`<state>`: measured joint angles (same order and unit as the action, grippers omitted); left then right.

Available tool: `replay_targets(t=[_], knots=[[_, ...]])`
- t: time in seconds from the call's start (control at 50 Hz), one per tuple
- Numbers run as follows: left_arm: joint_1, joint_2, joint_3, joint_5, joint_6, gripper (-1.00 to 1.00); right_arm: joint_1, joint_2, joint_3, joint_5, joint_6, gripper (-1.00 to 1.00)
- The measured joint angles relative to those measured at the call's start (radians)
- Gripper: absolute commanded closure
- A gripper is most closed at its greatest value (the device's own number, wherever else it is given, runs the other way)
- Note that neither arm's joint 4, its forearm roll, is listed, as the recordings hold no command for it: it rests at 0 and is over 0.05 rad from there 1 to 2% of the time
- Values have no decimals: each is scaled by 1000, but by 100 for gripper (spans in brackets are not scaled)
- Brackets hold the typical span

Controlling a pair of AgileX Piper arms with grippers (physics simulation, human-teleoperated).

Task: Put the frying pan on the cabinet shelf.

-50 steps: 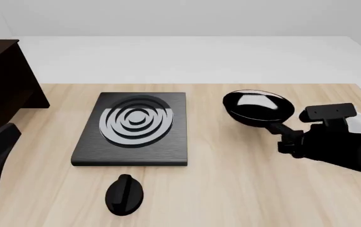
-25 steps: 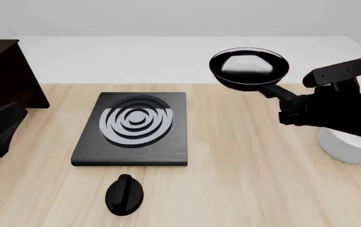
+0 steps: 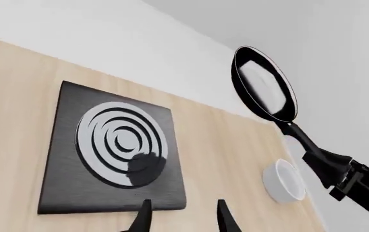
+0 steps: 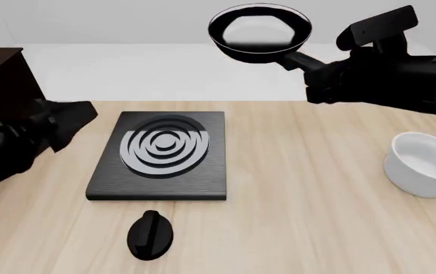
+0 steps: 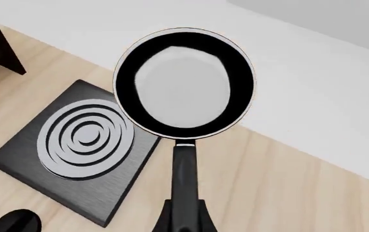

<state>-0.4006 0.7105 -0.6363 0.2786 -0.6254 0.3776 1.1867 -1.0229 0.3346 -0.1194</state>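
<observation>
The frying pan, small, round and black with a glossy inside, hangs high in the air above the table's far edge, behind the stove plate. My right gripper is shut on its slim handle, and the pan's bowl faces the right wrist camera. The dark brown cabinet stands at the far left, its shelf mostly out of view. My left gripper hovers between the cabinet and the stove plate, its fingers open and holding nothing.
A square black stove plate with concentric rings lies mid-table. In front of it lies a black knob. A white bowl sits at the right, below my right arm. The light wooden tabletop spreads between them.
The right arm has lifted the pan up and leftward, from beside the bowl to high over the far edge. The left arm has risen and swung in toward the stove plate.
</observation>
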Motion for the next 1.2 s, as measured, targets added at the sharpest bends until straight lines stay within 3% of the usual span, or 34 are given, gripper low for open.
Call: replay_targets(t=[0.22, 0.5, 0.64, 0.94, 1.2], knots=[[-49, 13, -5, -28, -117, -100, 74, 41, -96, 8, -18, 100], [-69, -22, -12, -35, -207, -100, 191, 79, -133, -54, -18, 100], [-82, -32, -1, -44, -233, -100, 253, 106, -144, -93, -25, 100], [-85, -54, 4, -47, -258, -100, 391, 163, -164, -152, 15, 100], [-88, -69, 1, -47, -271, -100, 458, 197, -167, -191, 34, 100]])
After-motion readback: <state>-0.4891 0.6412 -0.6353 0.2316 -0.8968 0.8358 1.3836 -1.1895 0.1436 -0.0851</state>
